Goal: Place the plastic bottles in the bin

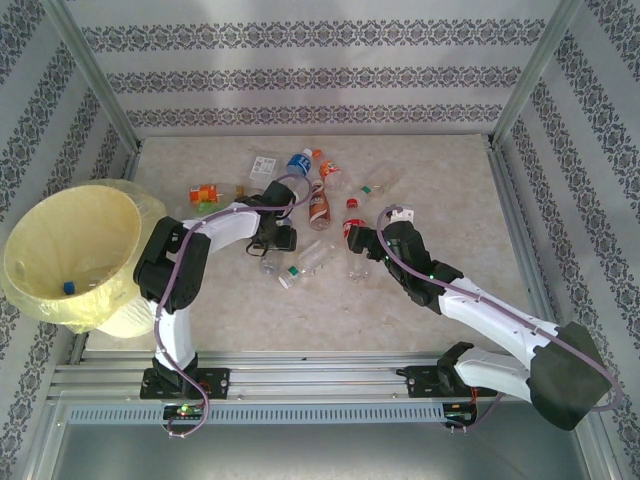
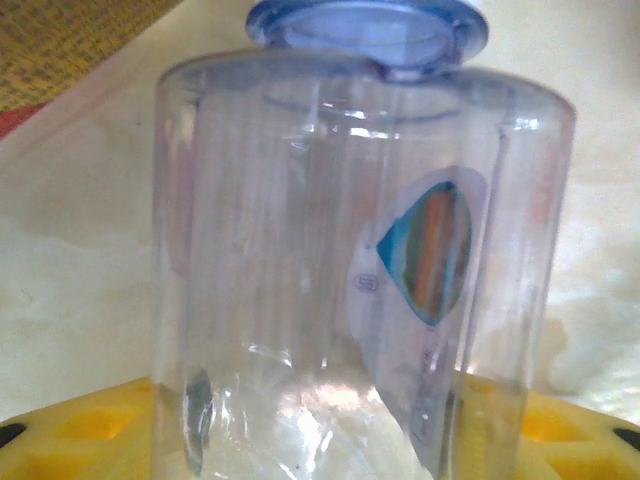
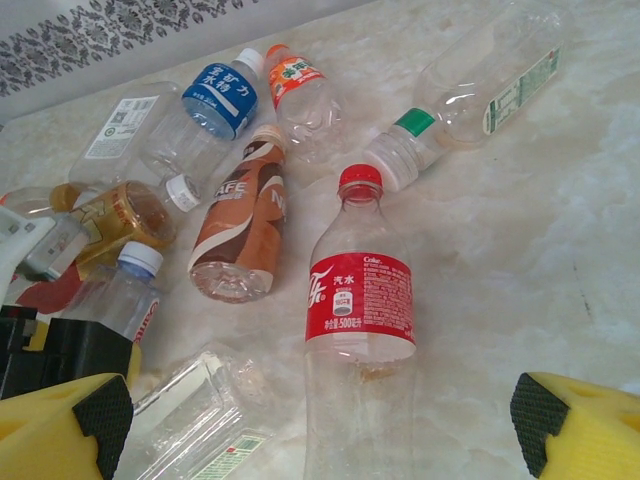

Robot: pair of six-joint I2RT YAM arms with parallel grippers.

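Clear blue-capped bottle [image 2: 350,250] lengthwise, cap away from left tool [image 2: 320,440] — grip unclear, right tool [image 3: 315,415] spread.

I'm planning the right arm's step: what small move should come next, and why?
Probably ease the right hand forward and down around the red-labelled cola bottle: its jaws stand wide open and the bottle's base lies between them, ungripped.

Table [image 1: 432,321]: marbled beige top.
Walls [image 1: 300,70]: patterned bands, around the table.
Rail [image 1: 320,380]: table's near edge.
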